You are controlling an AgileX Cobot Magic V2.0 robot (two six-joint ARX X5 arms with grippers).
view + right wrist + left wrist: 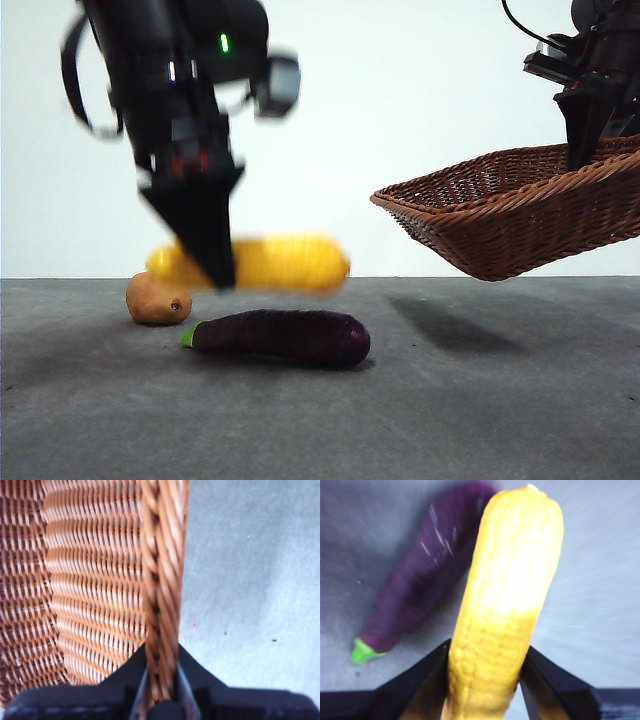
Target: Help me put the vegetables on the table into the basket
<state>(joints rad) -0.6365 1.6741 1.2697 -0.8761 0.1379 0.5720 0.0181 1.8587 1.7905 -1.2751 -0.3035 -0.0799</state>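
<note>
My left gripper [215, 265] is shut on the yellow corn cob [270, 264] and holds it level above the table [480, 400]; the left wrist view shows the cob [507, 595] between the jaws. The purple eggplant [285, 336] lies on the table below it, and also shows in the left wrist view [420, 585]. The brown potato [157, 299] sits behind the eggplant's green end. My right gripper [588, 150] is shut on the braided rim [162, 580] of the wicker basket [500, 215] and holds it tilted in the air at the right.
A plain white wall stands behind the table. The basket's shadow [450, 320] falls on the table right of the eggplant.
</note>
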